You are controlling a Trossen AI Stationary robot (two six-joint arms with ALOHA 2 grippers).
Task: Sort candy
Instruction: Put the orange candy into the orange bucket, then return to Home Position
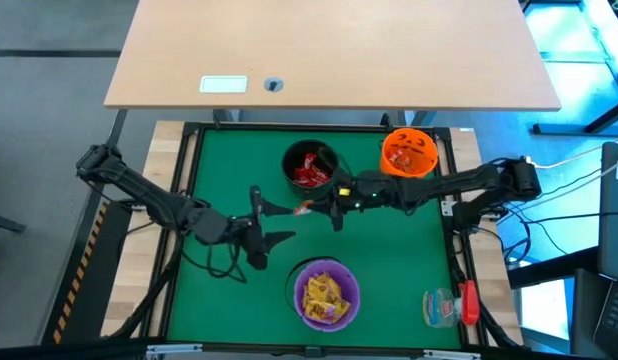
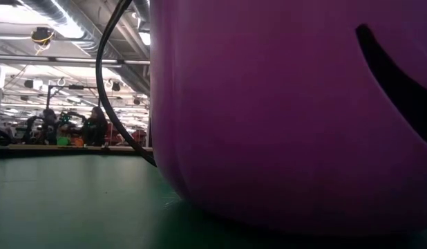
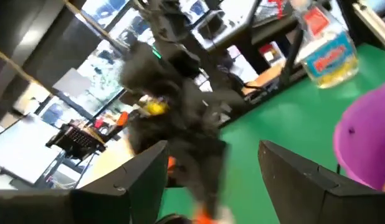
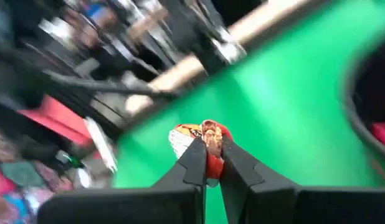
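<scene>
My right gripper (image 1: 309, 208) reaches in from the table's right and is shut on a small sweet (image 4: 207, 142) in a red and orange wrapper. It hangs over the green mat just near of the black bowl (image 1: 311, 165), which holds red candy (image 1: 309, 174). The orange bowl (image 1: 409, 152) stands to the right of the black one. The purple bowl (image 1: 326, 292) at the near edge holds yellow candy (image 1: 324, 298). My left gripper (image 1: 272, 220) is open, left of the right gripper, and its fingers point toward it. In the left wrist view the right arm shows blurred between my left fingers (image 3: 136, 180). My right gripper pinches the sweet's wrapper (image 4: 209, 152) between its two fingertips. The fingers lie about level, coming from the table's right. The sweet's crinkled end (image 4: 183, 137) sticks out past the fingertips, with the green mat behind it.
A clear plastic jar with a red part (image 1: 449, 305) lies at the near right corner of the mat. The purple bowl (image 2: 289, 111) fills the low view, with its black handle (image 2: 110, 90) beside it. A wooden desk (image 1: 329, 50) stands beyond the far edge.
</scene>
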